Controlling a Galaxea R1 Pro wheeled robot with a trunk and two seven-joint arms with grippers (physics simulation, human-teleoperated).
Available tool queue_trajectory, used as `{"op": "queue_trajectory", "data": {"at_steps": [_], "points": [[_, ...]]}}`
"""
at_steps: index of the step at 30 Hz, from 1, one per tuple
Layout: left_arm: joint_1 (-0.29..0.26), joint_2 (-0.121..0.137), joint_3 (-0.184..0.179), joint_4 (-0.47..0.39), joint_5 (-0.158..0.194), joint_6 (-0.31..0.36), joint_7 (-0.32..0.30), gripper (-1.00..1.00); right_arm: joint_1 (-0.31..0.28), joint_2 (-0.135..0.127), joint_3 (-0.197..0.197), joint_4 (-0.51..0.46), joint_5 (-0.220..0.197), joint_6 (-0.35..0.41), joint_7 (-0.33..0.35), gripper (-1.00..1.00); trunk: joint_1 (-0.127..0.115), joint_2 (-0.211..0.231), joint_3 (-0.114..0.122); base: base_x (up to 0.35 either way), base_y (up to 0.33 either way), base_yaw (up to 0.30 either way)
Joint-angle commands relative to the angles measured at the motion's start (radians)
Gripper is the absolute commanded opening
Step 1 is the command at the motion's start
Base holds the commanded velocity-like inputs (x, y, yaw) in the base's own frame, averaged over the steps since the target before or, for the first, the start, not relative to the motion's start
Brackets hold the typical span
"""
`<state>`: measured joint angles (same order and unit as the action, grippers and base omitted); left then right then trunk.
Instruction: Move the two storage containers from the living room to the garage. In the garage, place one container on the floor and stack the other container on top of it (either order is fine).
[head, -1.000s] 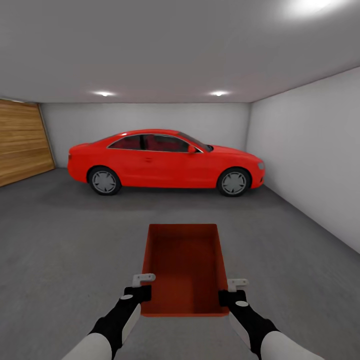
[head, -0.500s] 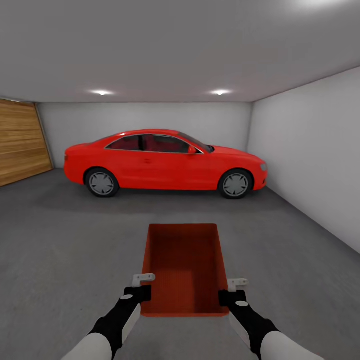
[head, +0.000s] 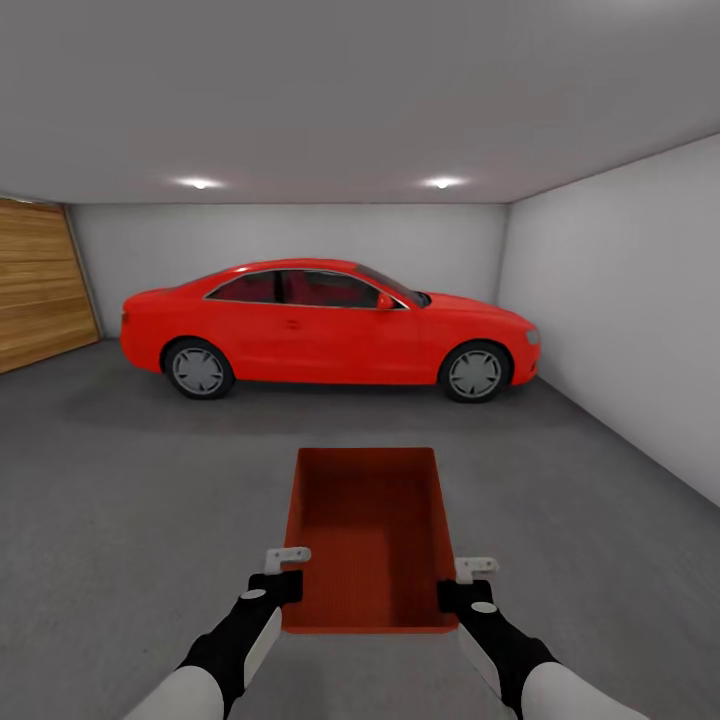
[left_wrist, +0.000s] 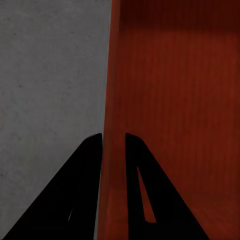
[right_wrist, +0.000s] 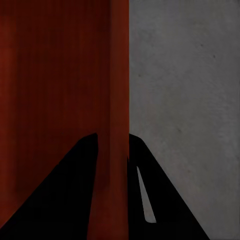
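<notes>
I hold one red-orange storage container (head: 368, 535) out in front of me, above the dark grey concrete floor (head: 120, 500) of the garage. My left gripper (head: 284, 582) is shut on its left wall (left_wrist: 112, 115), one finger inside and one outside. On the opposite side, the right gripper (head: 458, 590) is shut on the right wall (right_wrist: 119, 100) the same way. The bin is open-topped and holds nothing. The second container is out of view.
A red car (head: 330, 325) stands across the far end of the garage. The wood-slat door (head: 40, 290) is on the left wall and a plain white wall (head: 620, 320) runs along the right. Bare concrete lies between me and the car.
The camera has moved forward: the car looks a little larger and the slat door has slid toward the left edge. The container and both grippers keep their places in the picture.
</notes>
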<state>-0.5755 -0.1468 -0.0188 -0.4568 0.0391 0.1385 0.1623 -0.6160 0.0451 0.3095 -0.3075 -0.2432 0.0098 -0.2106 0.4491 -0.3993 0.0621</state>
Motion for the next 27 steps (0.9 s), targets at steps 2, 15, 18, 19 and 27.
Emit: {"op": "queue_trajectory", "data": {"at_steps": [2, 15, 18, 19, 27], "points": [[0.000, 0.006, 0.026, -0.003, -0.012, 0.007, 0.072, -1.00, -0.001, -0.001, -0.010, -0.004, -0.016, 0.001, 0.002, -1.00, 0.001, -0.001, 0.000, 0.321, 0.000, 0.000], [0.000, 0.006, 0.026, -0.003, -0.011, 0.007, 0.072, -1.00, -0.001, -0.001, -0.010, -0.004, -0.016, 0.002, 0.002, -1.00, 0.001, -0.001, 0.000, 0.321, 0.000, 0.000], [0.000, 0.006, 0.026, -0.003, -0.011, 0.007, 0.072, -1.00, -0.001, -0.001, -0.010, -0.004, -0.016, 0.002, 0.002, -1.00, 0.001, -0.001, 0.000, 0.321, 0.000, 0.000], [0.000, 0.006, 0.026, -0.003, -0.011, 0.007, 0.072, -1.00, -0.001, -0.001, -0.010, -0.004, -0.016, 0.001, 0.002, -1.00, 0.001, -0.001, 0.000, 0.321, 0.000, 0.000], [0.000, 0.006, 0.026, -0.003, -0.011, 0.007, 0.072, -1.00, -0.001, -0.001, -0.010, -0.004, -0.016, 0.001, 0.002, -1.00, 0.001, -0.001, 0.000, 0.321, 0.000, 0.000]]}}
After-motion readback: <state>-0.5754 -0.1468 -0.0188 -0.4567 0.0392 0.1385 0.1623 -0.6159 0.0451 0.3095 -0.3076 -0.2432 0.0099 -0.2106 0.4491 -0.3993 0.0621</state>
